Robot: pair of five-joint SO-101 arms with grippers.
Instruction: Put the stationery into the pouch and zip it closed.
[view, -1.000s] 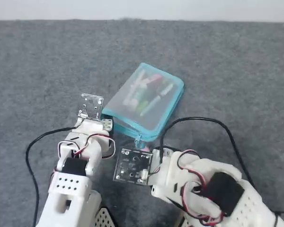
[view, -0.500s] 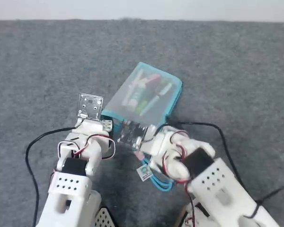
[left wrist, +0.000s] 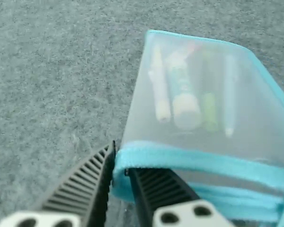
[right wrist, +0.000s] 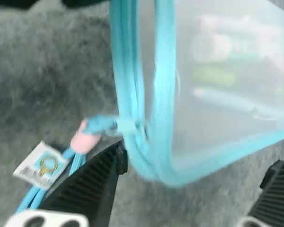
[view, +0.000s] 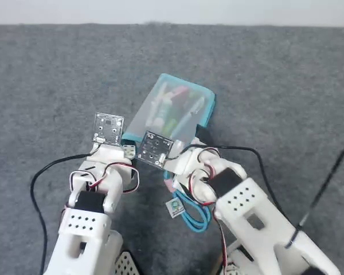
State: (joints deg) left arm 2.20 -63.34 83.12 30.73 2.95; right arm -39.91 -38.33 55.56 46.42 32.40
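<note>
The pouch [view: 171,112], a translucent case edged in teal, lies at a slant near the middle of the grey tabletop [view: 286,86], just beyond the two arms. The stationery [left wrist: 185,97] is inside it and shows through the clear face as a white pen, a fat white stick and a green marker lying side by side. In the left wrist view the left gripper [left wrist: 120,174] has its jaws pinched tight on the teal edging at one near corner of the pouch. At the neighbouring near corner, the right wrist view shows the right gripper [right wrist: 199,161] with its jaws spread wide, the pouch's rounded corner sitting between them and neither finger touching it. The zip pull [right wrist: 104,125] stands out from the teal zip band beside one of those fingers, and I cannot tell whether the zip is fully closed. A pink bead [right wrist: 82,140] hangs off the pull, and from it a blue cord [view: 190,216] loops back over the tabletop towards the right arm [view: 246,206], with a small white tag [view: 175,207] lying on the cord.
</note>
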